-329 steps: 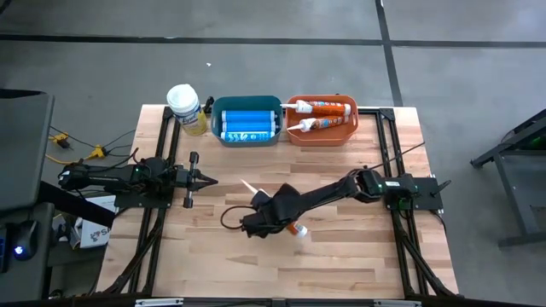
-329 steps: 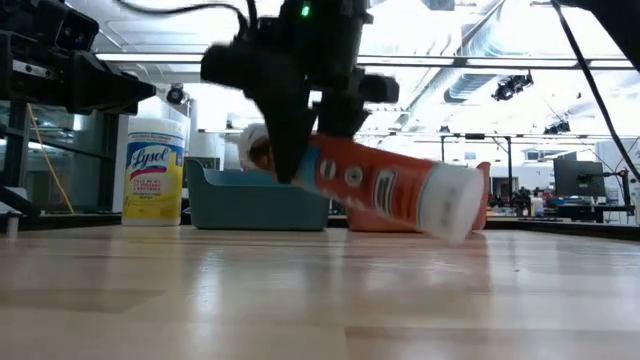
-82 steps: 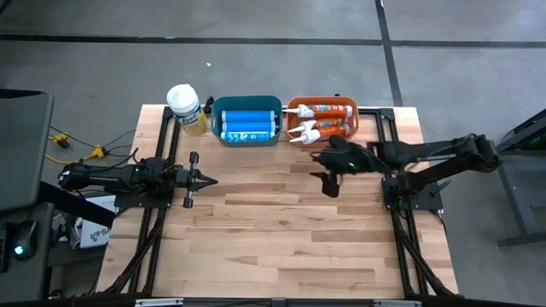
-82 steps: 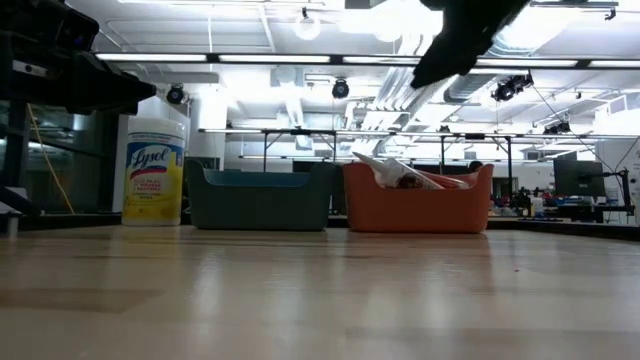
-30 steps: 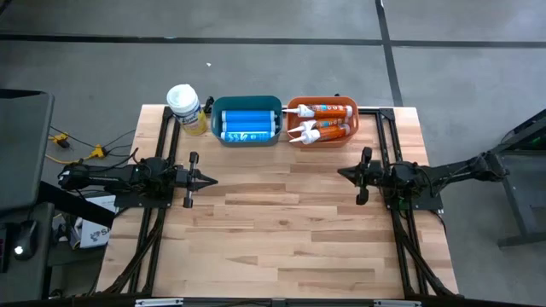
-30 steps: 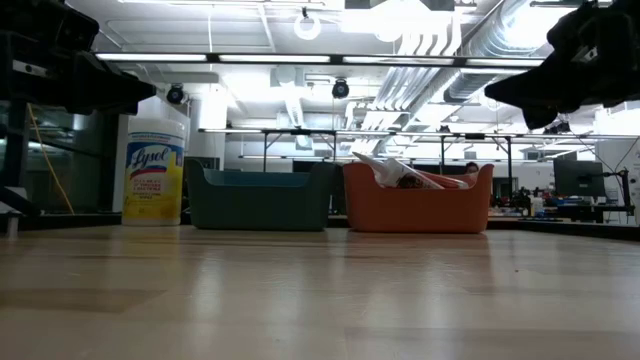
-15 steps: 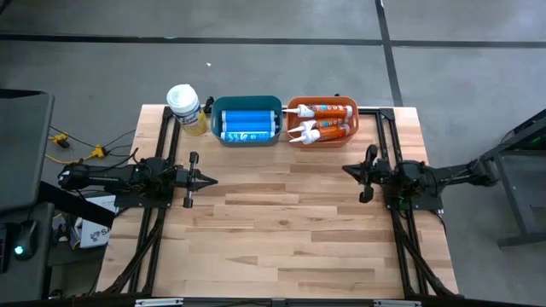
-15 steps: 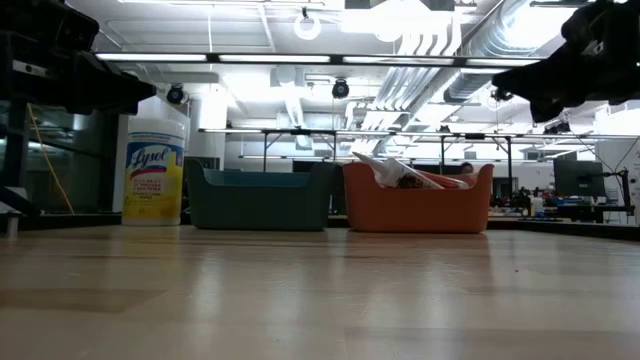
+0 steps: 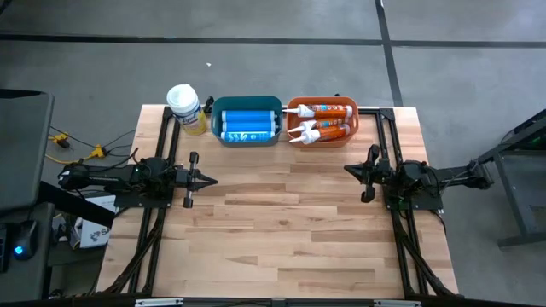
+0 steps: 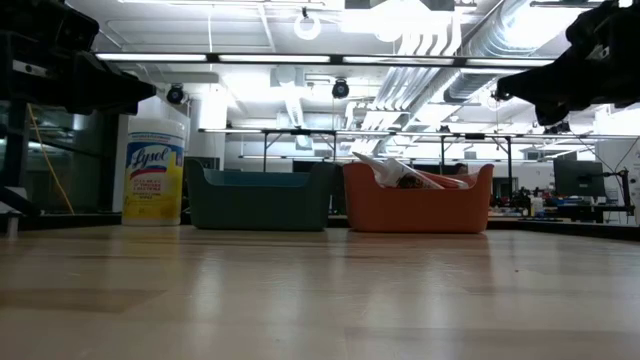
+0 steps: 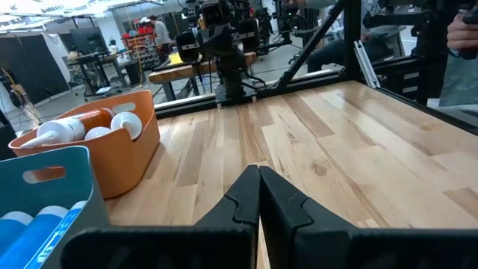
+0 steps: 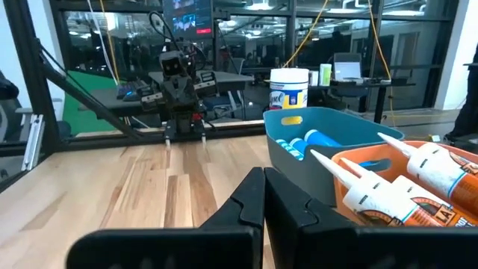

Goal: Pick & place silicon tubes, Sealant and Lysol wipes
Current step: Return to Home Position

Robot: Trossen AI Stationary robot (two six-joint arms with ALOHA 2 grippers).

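Standing upright at table (image 9: 273, 230) back-left corner, just beside teal bin (image 9: 247, 141): Lysol wipes (image 9: 184, 108). Likely light, rigid, smooth label slippery; grip across body below wide lid. Left gripper (image 9: 211, 180) fingers pressed together, empty; right gripper (image 9: 348, 170) likewise. Versus earlier: right arm withdrawn from table middle to right edge; left arm unmoved.

The right claw (image 9: 348, 169) has binned its sealant tube (image 9: 324, 134) and retreated.
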